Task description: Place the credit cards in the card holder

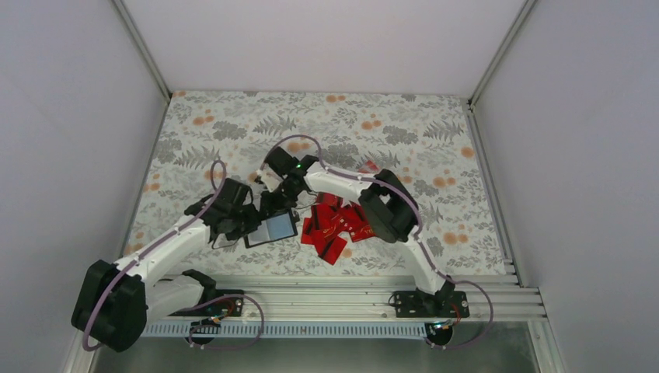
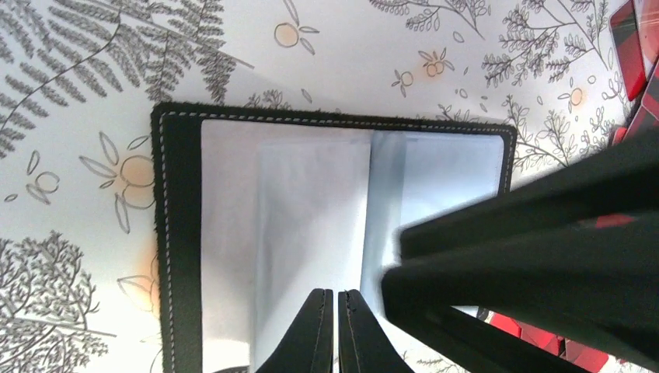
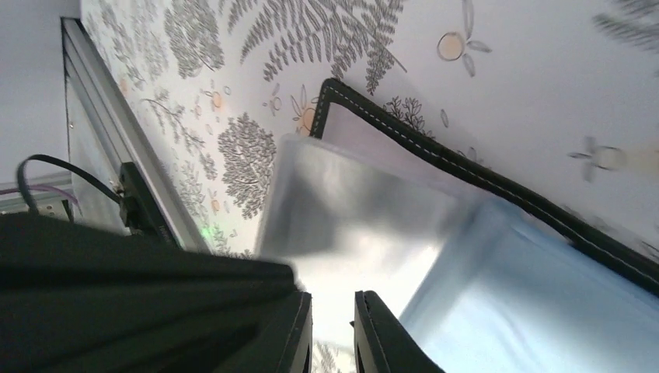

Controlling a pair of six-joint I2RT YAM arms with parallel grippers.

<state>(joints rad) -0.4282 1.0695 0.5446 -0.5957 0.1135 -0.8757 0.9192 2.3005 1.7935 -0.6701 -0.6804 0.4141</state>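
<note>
The card holder (image 1: pixel 272 228) lies open on the floral cloth, black stitched edge (image 2: pixel 179 233) around pale grey-blue pockets (image 3: pixel 544 295). My left gripper (image 1: pixel 250 223) comes at it from the left; its jaws (image 2: pixel 336 299) are pressed together on a thin translucent pocket flap (image 3: pixel 350 202), which stands lifted. My right gripper (image 1: pixel 282 202) hovers over the holder from the far side, jaws (image 3: pixel 332 311) a little apart with nothing between them; its fingers (image 2: pixel 482 287) cross the left wrist view. The red credit cards (image 1: pixel 334 225) lie in a loose pile just right of the holder, some showing in the left wrist view (image 2: pixel 629 47).
A metal rail (image 1: pixel 334 291) runs along the near table edge and shows in the right wrist view (image 3: pixel 101 116). White walls enclose the table on three sides. The right arm's elbow (image 1: pixel 388 210) hangs over the right part of the card pile.
</note>
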